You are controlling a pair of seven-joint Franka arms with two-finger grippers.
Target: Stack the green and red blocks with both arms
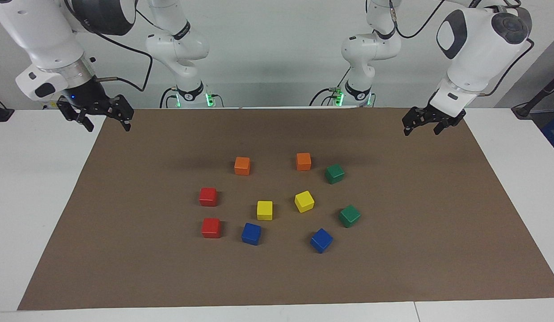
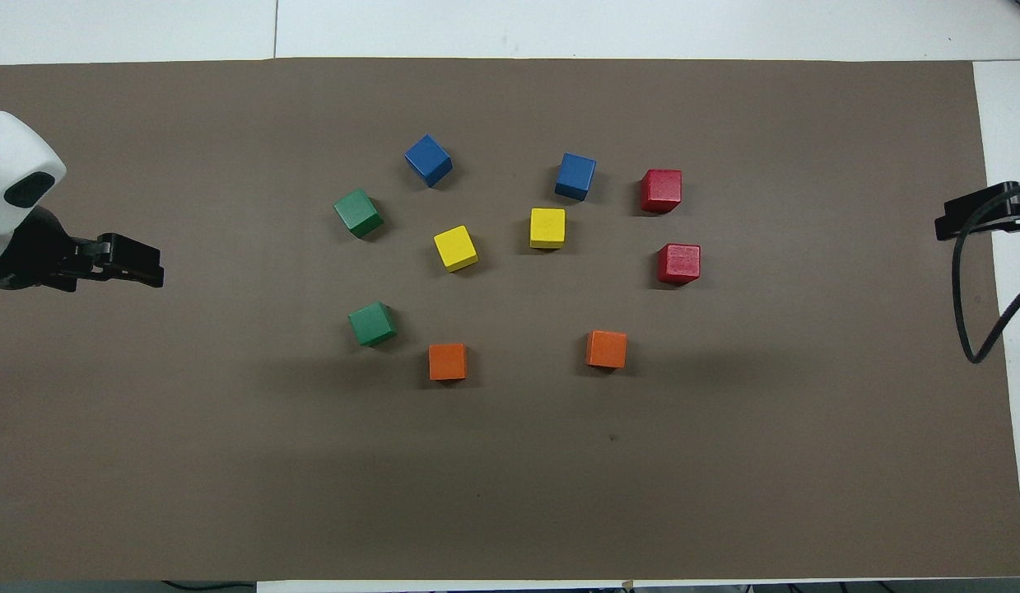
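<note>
Two green blocks sit on the brown mat toward the left arm's end: one (image 1: 334, 173) (image 2: 372, 323) nearer the robots, the other (image 1: 349, 216) (image 2: 358, 212) farther. Two red blocks sit toward the right arm's end: one (image 1: 208, 196) (image 2: 679, 263) nearer, the other (image 1: 211, 227) (image 2: 661, 190) farther. All four lie apart, unstacked. My left gripper (image 1: 421, 130) (image 2: 157, 268) hangs open and empty over the mat's edge at its end. My right gripper (image 1: 108, 125) (image 2: 942, 226) hangs open and empty over the mat's other end.
Between the green and red blocks lie two orange cubes (image 1: 242, 165) (image 1: 303, 161), two yellow cubes (image 1: 264, 210) (image 1: 304, 201) and two blue cubes (image 1: 251, 233) (image 1: 321, 240). The brown mat (image 1: 124, 268) covers most of the white table.
</note>
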